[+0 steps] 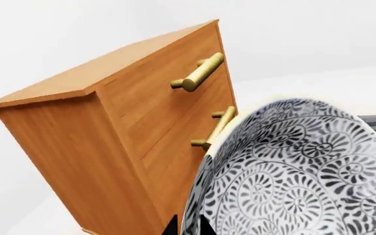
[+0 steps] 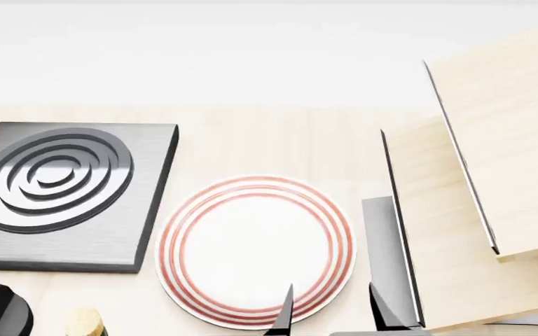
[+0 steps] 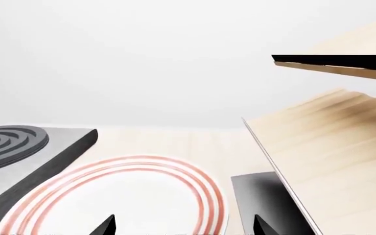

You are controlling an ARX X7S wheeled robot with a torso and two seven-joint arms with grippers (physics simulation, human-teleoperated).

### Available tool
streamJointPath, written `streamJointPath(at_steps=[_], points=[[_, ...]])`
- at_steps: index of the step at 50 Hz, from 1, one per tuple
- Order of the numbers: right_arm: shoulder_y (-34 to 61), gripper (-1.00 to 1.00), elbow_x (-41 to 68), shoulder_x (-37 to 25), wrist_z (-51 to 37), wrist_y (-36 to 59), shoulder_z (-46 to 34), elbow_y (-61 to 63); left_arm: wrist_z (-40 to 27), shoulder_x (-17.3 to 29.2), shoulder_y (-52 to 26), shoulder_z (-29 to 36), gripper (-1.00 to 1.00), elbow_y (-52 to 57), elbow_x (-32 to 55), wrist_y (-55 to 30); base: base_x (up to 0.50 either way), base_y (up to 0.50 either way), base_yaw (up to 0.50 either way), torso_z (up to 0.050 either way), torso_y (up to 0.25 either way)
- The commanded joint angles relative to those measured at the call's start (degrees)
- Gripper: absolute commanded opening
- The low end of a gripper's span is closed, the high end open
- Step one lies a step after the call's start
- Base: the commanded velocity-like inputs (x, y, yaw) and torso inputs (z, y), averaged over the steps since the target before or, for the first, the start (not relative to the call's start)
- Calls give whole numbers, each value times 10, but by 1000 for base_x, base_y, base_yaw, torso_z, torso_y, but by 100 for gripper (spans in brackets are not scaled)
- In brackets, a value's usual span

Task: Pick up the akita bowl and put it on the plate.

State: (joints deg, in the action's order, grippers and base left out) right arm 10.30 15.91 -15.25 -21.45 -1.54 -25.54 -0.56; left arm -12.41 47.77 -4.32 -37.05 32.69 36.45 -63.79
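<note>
The plate (image 2: 255, 250) lies bare on the table just right of the burner (image 2: 59, 192), so placing is not done. The bowl (image 1: 305, 171) fills the left wrist view beside a wooden cabinet (image 1: 129, 132), but whether the left fingers grip it I cannot tell. The right gripper (image 2: 330, 311) hovers at the plate's near right edge, fingers (image 2: 283, 315) spread wide and empty, mostly cut off.

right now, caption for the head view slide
Empty white plate with concentric red rings beside a grey square stove burner on a pale wooden counter, open right claw at its near edge.
</note>
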Motion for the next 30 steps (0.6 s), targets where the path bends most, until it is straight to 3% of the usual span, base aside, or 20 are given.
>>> streamJointPath(at_steps=[1, 10, 20, 30], points=[[1, 100, 2, 0, 0, -3, -2, -5, -27, -2, -70, 5, -100, -20, -13, 39, 0, 0, 0, 0, 0], [1, 100, 3, -1, 0, -6, -3, -8, -58, 6, -134, 46, -100, -30, -17, 39, 0, 0, 0, 0, 0], [0, 100, 4, -3, -2, -6, -5, -6, -107, 19, -279, 119, -100, -67, -16, 26, 0, 0, 0, 0, 0], [3, 100, 6, -2, -1, -9, -7, -12, -127, 27, -419, 242, -100, -134, -35, 13, 0, 0, 0, 0, 0]])
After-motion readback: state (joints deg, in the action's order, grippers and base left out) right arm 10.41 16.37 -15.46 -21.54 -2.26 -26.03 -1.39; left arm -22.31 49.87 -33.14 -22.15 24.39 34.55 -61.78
